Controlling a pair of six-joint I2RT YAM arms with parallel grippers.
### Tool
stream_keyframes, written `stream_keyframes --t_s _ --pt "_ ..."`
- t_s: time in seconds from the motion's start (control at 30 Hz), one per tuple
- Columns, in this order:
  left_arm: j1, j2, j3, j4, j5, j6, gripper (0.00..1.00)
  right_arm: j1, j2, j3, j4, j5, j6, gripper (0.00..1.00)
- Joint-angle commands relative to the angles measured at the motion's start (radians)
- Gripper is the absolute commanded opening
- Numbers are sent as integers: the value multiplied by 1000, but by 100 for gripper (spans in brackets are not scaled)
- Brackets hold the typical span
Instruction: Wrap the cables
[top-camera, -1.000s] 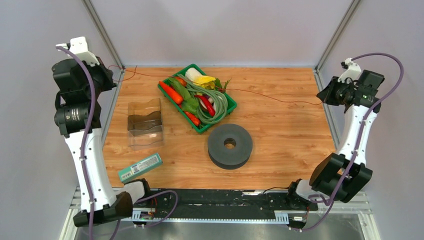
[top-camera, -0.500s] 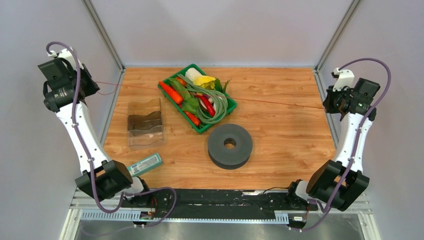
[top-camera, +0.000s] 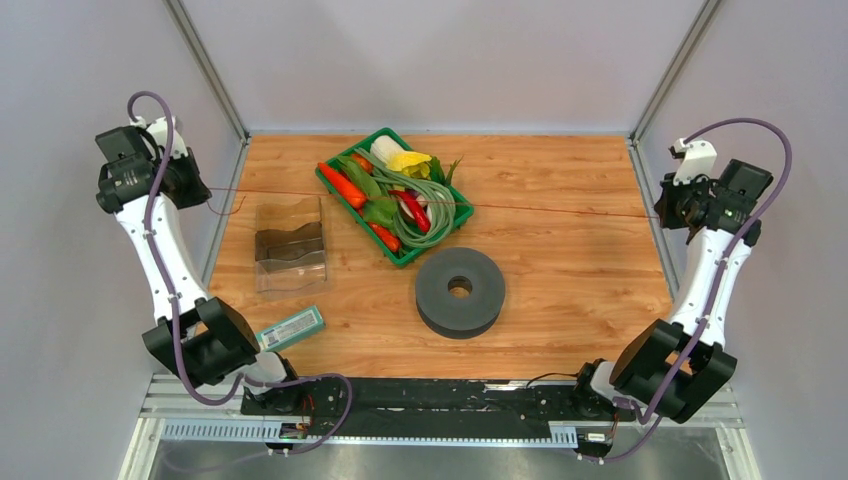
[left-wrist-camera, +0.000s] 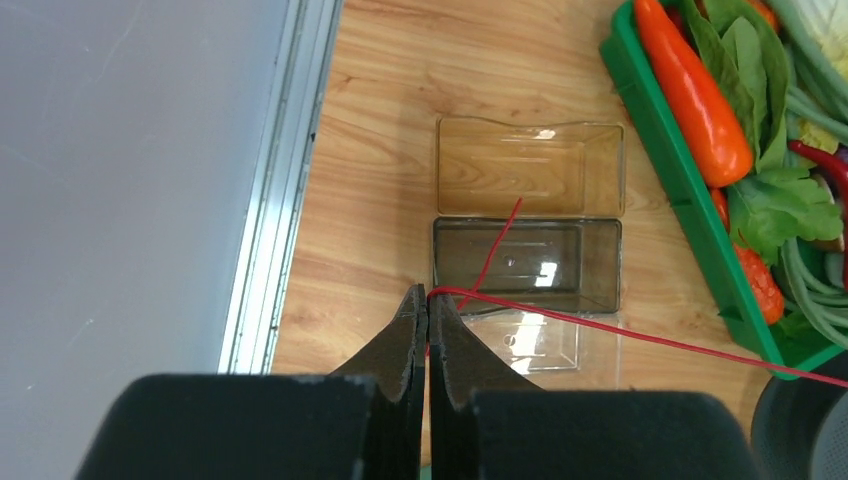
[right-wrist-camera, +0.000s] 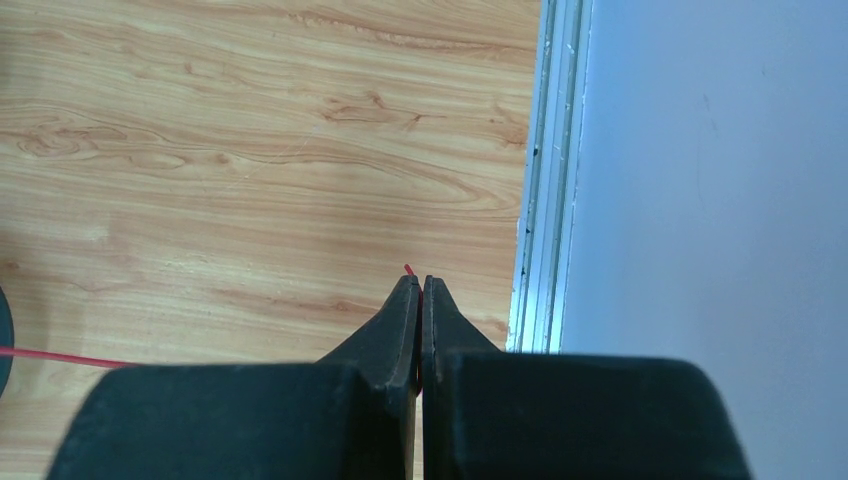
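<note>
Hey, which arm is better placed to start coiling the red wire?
Probably the left. The left gripper pinches the red wire with a loose tail past its tips to loop; the right gripper holds only the wire's very end.

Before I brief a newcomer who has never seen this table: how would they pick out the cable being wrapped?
Find the wooden table and its green vegetable tray. A red wire stretches across the table over that tray, pinched near each end by the left gripper and right gripper. Unlike the thick purple-grey hoses and pale green beans, it is thread-thin.
</note>
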Motion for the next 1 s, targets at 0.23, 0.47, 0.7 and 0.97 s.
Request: stream_keyframes --t_s 0.23,0.47,0.7,0.97 --pt "44 37 -39 101 -145 166 0 -70 21 86 90 62 -94 0" --pt "66 54 -51 121 -176 183 0 -96 37 89 107 67 -137 0" --pt "81 74 -46 125 -182 196 0 -138 58 76 133 68 -185 0" --pt "86 92 -43 125 -181 198 0 -182 96 64 161 77 -232 0"
